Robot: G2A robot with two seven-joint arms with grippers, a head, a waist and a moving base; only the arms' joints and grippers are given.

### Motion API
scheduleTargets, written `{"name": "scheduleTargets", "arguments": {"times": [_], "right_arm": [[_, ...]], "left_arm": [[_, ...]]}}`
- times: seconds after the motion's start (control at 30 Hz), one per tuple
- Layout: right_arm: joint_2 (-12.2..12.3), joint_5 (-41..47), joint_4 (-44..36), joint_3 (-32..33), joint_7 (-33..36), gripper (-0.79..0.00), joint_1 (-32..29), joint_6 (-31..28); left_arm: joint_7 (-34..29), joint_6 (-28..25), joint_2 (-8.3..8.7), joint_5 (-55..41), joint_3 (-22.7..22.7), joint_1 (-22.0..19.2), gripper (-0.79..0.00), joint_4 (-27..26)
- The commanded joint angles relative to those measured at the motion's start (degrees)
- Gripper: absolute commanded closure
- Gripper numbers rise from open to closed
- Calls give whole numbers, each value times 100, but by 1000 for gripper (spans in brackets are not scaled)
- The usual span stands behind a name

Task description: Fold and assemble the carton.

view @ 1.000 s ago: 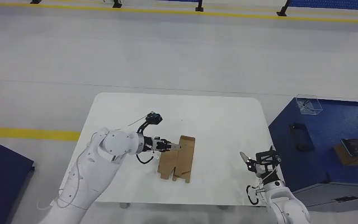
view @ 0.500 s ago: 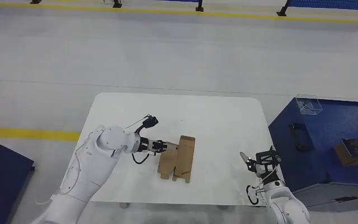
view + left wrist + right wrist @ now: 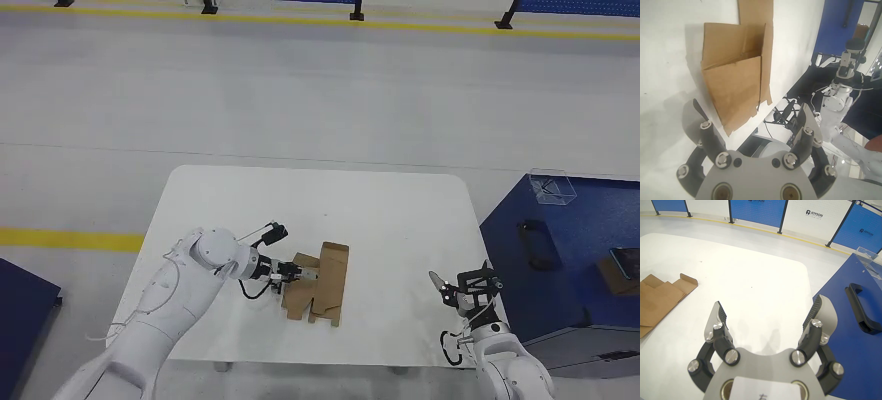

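Note:
A flat brown carton lies on the white table, near its front edge, with flaps spread out. My left gripper is at the carton's left edge, low over the table. In the left wrist view this gripper is open, and the carton reaches in between its fingers; one panel looks slightly raised. My right gripper hangs over the table's front right corner, well away from the carton. In its own view the right gripper is open and holds nothing, with the carton far off to one side.
A blue cabinet stands just beyond the table's right edge, with a black handle and a clear plastic box on top. The back and right parts of the table are bare white surface.
My left arm has shifted and its gripper has moved down at the carton's left edge. The carton and the right arm have stayed in place.

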Motion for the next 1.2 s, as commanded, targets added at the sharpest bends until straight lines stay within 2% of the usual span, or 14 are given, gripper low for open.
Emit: {"name": "scheduleTargets", "arguments": {"times": [0.0,0.03,0.1,0.13,0.23,0.27,0.3,0.6,0.93,0.97,1.0,1.17], "right_arm": [[0,0,0,0,0,-785,0,0],[0,0,0,0,0,-785,0,0],[0,0,0,0,0,-785,0,0],[0,0,0,0,0,-785,0,0],[0,0,0,0,0,-785,0,0],[0,0,0,0,0,-785,0,0],[0,0,0,0,0,-785,0,0],[0,0,0,0,0,-785,0,0],[0,0,0,0,0,-785,0,0],[0,0,0,0,0,-785,0,0],[0,0,0,0,0,-785,0,0],[0,0,0,0,0,-785,0,0]], "left_arm": [[42,-66,-71,-21,92,-90,-785,216],[49,-95,-102,-48,123,-124,-770,296],[61,-158,-158,-92,176,-189,-570,448],[79,-181,-183,-115,194,-220,-366,526],[22,-311,-246,-372,178,-255,-212,724],[-35,-351,-269,-535,147,-266,-135,822],[-51,-352,-290,-632,132,-293,0,940],[-106,-622,-489,-1124,108,-473,0,1636],[-25,-816,-592,-1097,135,-638,0,1890],[15,-808,-596,-1051,151,-639,-366,1892],[52,-744,-606,-968,185,-640,-785,1889],[61,-667,-615,-815,235,-665,-785,1865]]}}
